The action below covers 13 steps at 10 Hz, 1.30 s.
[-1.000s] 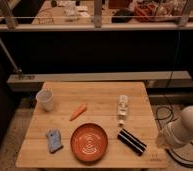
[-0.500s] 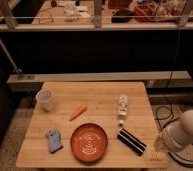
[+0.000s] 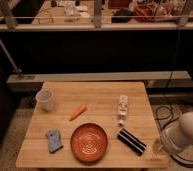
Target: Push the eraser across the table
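We judged the push not yet begun. The eraser (image 3: 131, 142) lay on the table (image 3: 95, 95) just right of the orange plate (image 3: 89, 142), untouched. The gripper (image 3: 157, 146) hung farther right of the plate, apart from the eraser. We could not tell how it was set.

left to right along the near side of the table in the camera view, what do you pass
blue sponge → orange plate → eraser → gripper, which sits by the near right corner of the table, just right of the eraser.
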Each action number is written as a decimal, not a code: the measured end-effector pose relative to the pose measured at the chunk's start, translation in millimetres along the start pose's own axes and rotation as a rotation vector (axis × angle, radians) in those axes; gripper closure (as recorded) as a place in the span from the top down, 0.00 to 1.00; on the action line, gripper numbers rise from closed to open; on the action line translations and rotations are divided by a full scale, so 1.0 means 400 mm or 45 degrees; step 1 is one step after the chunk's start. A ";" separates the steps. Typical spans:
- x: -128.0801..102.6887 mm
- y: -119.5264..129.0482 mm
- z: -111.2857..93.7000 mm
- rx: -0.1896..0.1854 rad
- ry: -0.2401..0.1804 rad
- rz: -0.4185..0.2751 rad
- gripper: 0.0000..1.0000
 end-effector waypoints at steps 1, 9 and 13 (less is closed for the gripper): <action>0.000 0.003 0.005 -0.003 -0.004 -0.003 0.02; -0.020 0.010 0.070 -0.046 -0.053 -0.057 0.02; -0.028 0.013 0.095 -0.060 -0.069 -0.075 0.02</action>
